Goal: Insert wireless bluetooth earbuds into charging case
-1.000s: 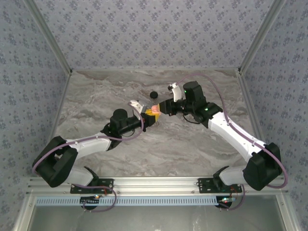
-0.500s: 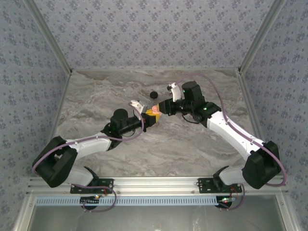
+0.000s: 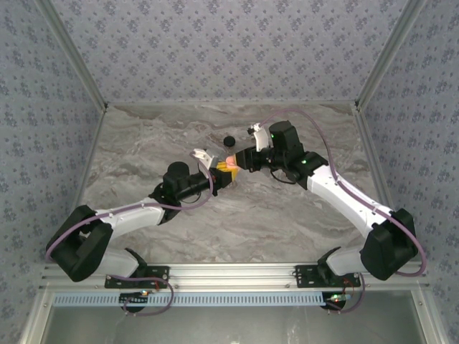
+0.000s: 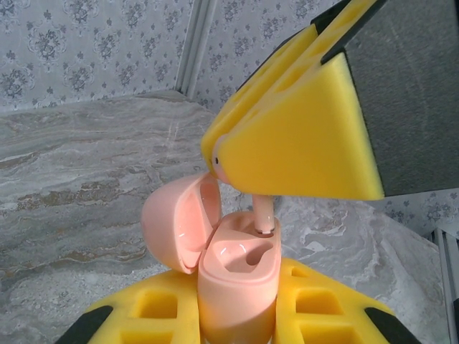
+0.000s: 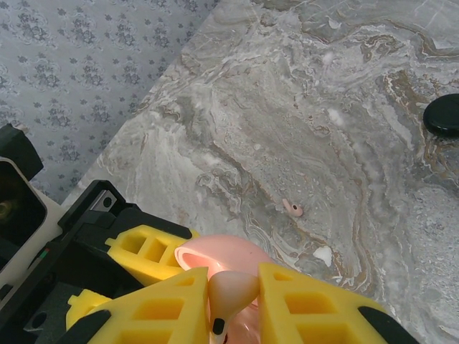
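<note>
The pink earbud (image 4: 262,213) hangs stem-down right over the open charging case (image 4: 237,283), its tip at the mouth of one of the two wells in the case's top; from where I stand I can't say whether it is touching the rim or sitting just above it. The right gripper (image 5: 231,299) is clamped on the bud's head, with its yellow foam fingers (image 5: 315,308) pressed in from both sides. The case is the same soft pink, and it stands upright with its rounded lid (image 4: 178,226) flipped back on the hinge, away from the descending bud. It is pinched around its lower body by the left gripper (image 3: 224,175), whose own yellow pads (image 4: 326,312) close on it from either side. The two arms meet nose to nose above the middle of the marble-patterned table (image 5: 308,93), and the case is lifted off the surface between them. A second earbud (image 5: 292,209), also pink, lies loose on the tabletop beyond the grippers, well apart from the case. Farther back on the table sits a black round puck (image 5: 443,115), on its own and near neither gripper.
</note>
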Controlling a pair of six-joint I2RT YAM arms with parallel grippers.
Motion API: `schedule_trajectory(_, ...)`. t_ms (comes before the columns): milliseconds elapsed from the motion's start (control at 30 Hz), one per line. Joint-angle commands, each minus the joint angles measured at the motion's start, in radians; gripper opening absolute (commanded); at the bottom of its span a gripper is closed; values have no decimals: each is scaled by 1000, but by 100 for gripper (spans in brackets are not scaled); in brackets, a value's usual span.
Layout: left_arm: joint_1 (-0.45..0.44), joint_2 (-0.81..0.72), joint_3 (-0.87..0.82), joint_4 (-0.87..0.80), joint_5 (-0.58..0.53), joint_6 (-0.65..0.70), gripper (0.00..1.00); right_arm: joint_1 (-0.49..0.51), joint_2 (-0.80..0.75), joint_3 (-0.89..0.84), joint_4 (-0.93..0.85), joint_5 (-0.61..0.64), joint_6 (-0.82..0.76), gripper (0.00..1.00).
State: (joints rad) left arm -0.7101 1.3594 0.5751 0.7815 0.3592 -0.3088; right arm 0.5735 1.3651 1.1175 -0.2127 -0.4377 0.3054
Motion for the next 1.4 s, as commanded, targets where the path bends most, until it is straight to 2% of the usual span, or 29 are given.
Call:
schedule_trajectory(0, -9, -30, 38, 24, 14, -9, 18, 11, 15, 28, -10, 19, -20, 22)
schedule_trajectory(800, -15, -54, 29, 11, -52, -7, 18, 53, 28, 34, -65, 105, -38, 22)
schedule_trajectory(1200, -17, -64, 31, -8, -45, 9, 17, 58, 27, 63, -87, 117, -42, 38)
schedule_trajectory(1367, -17, -80, 35, -65, -66, 37, 18, 60, 8, 67, -100, 145, -44, 46)
